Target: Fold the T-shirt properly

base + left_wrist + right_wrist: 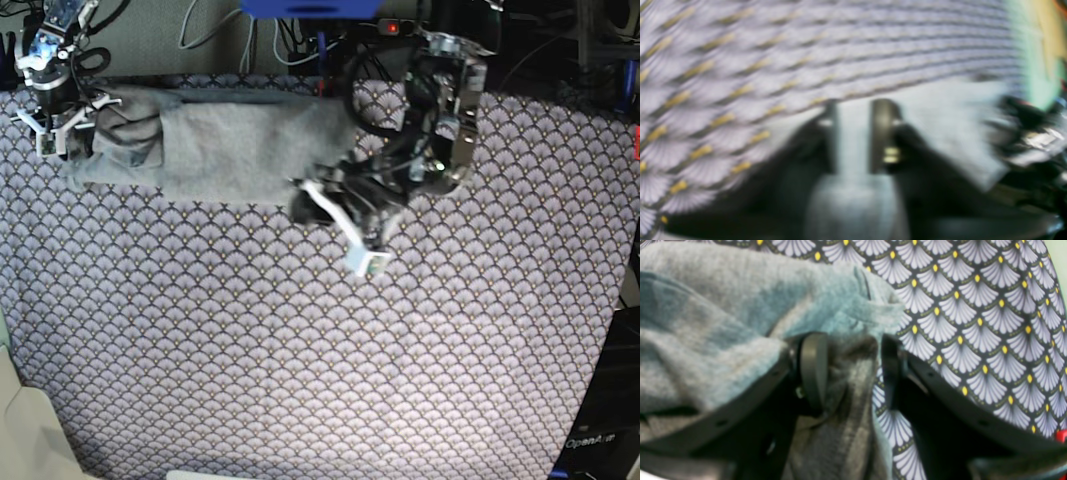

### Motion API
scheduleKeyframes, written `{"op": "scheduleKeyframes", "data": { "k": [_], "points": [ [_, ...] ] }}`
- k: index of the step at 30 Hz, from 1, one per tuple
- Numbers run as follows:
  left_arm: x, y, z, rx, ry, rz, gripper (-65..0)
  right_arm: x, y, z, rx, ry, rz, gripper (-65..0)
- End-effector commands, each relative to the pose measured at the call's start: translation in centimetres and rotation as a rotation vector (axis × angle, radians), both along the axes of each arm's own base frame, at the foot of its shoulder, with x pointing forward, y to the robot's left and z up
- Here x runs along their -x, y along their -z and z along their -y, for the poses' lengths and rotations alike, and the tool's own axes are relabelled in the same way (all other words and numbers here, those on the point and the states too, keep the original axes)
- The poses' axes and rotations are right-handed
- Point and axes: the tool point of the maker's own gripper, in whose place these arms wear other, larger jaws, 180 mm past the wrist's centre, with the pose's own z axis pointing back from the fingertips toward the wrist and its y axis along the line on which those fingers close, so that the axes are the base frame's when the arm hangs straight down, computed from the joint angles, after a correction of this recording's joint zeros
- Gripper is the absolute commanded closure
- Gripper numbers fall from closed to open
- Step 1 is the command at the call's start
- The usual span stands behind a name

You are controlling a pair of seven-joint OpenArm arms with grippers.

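Nearest you, the left end effector is blurred; it is partly open. Beyond, the soft, limp T-shirt lies along the bench's far edge. Far left, the right end effector is part open over its bunched fabric; hold hems.

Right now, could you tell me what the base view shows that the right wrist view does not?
Only the base view shows the whole T-shirt lying as a long band along the far edge, plus the left gripper near its other end. Only the right wrist view shows the right gripper with bunched grey fabric between its fingers. Both show the T-shirt and the fan-patterned cloth.
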Motion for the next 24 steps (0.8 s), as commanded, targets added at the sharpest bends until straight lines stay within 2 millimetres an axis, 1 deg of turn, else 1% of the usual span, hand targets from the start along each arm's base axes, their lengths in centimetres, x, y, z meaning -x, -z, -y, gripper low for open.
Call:
{"op": "scheduleKeyframes", "data": {
  "k": [1, 2, 4, 6, 9, 11, 14, 18, 24],
  "points": [
    [-0.2, -0.8, 1.1, 0.052, 0.011, 0.009, -4.5, -0.4, -0.9, 0.4, 0.019, -0.009, 0.021, -26.9],
    [0.0, 0.1, 0.9, 0.042, 0.009, -0.016, -0.2, -0.4, -0.9, 0.5, 0.021, -0.006, 0.021, -26.9],
    [0.5, 1.7, 0.3, 0.019, 0.009, -0.056, 0.0, -0.4, -1.0, 0.6, 0.024, -0.007, 0.023, -26.9],
    [0.8, 2.8, 0.2, 0.010, 0.009, -0.090, 0.0, -0.5, -1.2, 0.9, 0.032, -0.009, 0.026, -26.9],
    [1.2, 4.0, 0.1, -0.003, 0.009, -0.122, 0.0, -0.9, -2.0, 1.3, 0.053, -0.018, 0.037, -26.9],
    [1.4, 4.4, 0.0, -0.007, 0.007, -0.136, 0.0, -1.1, -2.6, 1.4, 0.068, -0.020, 0.048, -26.9],
    [0.7, 4.5, -0.3, -0.013, 0.005, -0.136, 0.0, -1.3, -2.9, 1.5, 0.073, -0.023, 0.056, -26.9],
    [0.6, 4.7, -0.9, -0.020, 0.001, -0.137, 0.0, -1.3, -2.7, 1.2, 0.067, -0.026, 0.055, -26.9],
    [0.5, 4.5, -1.0, -0.024, 0.004, -0.130, 0.0, -1.5, -2.8, 1.2, 0.066, -0.025, 0.059, -26.9]
  ]
}}
